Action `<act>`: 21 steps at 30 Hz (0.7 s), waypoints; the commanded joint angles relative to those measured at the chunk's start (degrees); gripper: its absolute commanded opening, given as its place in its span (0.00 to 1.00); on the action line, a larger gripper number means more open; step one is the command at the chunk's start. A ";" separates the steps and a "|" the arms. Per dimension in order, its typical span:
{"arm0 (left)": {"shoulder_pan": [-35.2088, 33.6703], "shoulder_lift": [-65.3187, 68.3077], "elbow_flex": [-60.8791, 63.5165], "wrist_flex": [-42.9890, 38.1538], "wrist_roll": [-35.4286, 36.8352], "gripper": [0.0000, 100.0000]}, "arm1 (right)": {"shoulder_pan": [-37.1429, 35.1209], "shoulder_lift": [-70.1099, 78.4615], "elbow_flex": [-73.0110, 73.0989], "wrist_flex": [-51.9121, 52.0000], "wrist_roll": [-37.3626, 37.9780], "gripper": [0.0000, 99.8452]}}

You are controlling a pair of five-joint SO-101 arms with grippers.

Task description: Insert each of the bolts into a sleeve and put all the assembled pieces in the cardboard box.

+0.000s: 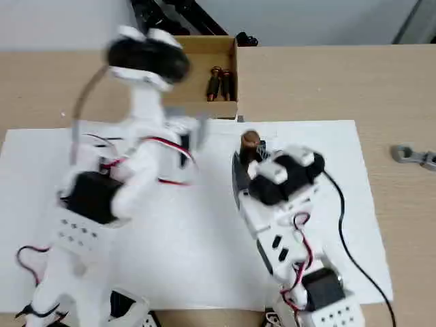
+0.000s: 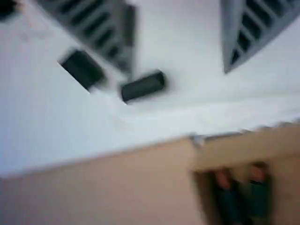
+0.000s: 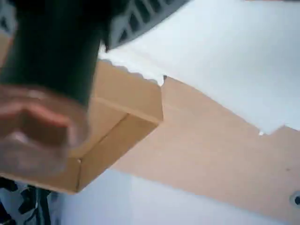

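From above, the left arm (image 1: pixel 136 170) was a smear of blur. Its wrist camera was lifted high by the cardboard box (image 1: pixel 214 109), and it hid much of the white sheet (image 1: pixel 204 238) beneath it. The left gripper (image 1: pixel 193 131) was only a grey smudge at the sheet's far edge. The right arm (image 1: pixel 286 204) lay stretched low across the sheet. The right gripper (image 1: pixel 248 155) was clamped on an upright assembled piece (image 1: pixel 251 142), a copper-headed bolt in a black sleeve, just short of the sheet's far edge. The box stood at the tabletop's (image 1: pixel 306 82) far edge, touching the sheet, with 2 finished pieces (image 1: pixel 221 83) lying side by side inside. A metal tool (image 1: pixel 411 154) lay near the tabletop's right edge, off the sheet.

From the left wrist, the ribbed fingers (image 2: pixel 101 28) stood wide apart with nothing between them. 2 loose black sleeves (image 2: pixel 143 86) lay on the sheet near its far edge, close together but apart. The box was cut off at the frame's edge, and its 2 pieces were blurry.

From the right wrist, the held piece loomed close and out of focus, its sleeve partly cut off. Behind it I saw a corner of the box (image 3: pixel 122 126), the sheet's ragged edge and bare tabletop.
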 commanded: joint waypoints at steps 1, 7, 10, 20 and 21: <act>-7.56 -1.67 -2.59 0.70 -3.96 0.00 | -0.04 16.04 -16.35 -2.33 0.18 0.00; -16.62 -1.67 -2.68 9.76 -7.74 0.01 | -0.04 40.57 -37.36 -2.33 0.00 0.00; -20.48 -1.67 -2.51 13.19 -7.82 0.01 | 0.04 51.21 -45.80 -4.79 0.00 0.00; -29.89 -3.43 -2.15 17.05 -12.04 0.01 | 2.59 84.35 -67.96 -14.02 0.18 0.00; -30.07 -4.57 -1.36 16.79 -12.75 0.01 | 3.38 87.43 -70.07 -14.81 0.18 0.00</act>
